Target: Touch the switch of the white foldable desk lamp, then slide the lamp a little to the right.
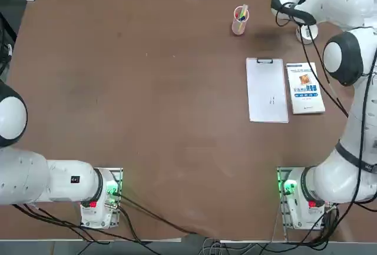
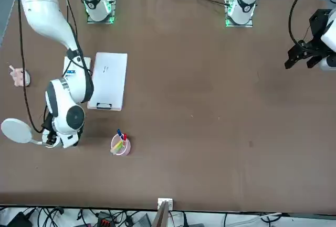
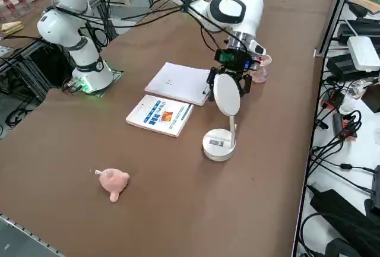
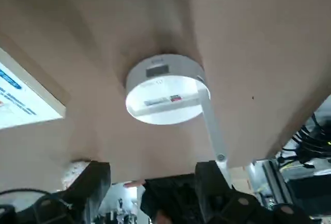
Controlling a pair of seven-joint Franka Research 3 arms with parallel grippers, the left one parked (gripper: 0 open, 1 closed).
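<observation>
White plastic foldable desk lamp (image 3: 221, 127) near table's right far corner, just past the white-covered booklet (image 3: 160, 115) and clipboard (image 3: 181, 83), pink pen cup (image 3: 259, 67) beyond. Round disc base (image 4: 165, 95) flat on table, thin arm (image 4: 213, 131) rising to flat oval head (image 3: 227, 94). Right gripper (image 3: 230, 82) hovering above and behind the head, jaws spread wide, grasping nothing, not touching lamp.

Probably light, rigid, top-heavy when unfolded; hinged arm likely to fold or wobble if pushed high. Head and arm poor contact points. Small grey patch on base top (image 4: 156, 71) probably the switch; needs only a light fingertip tap. For the slide, best to push low on the base rim, or straddle the base with both fingers, and move slowly. Smooth tabletop (image 1: 147, 90), so should slide easily; tipping is the main risk.
</observation>
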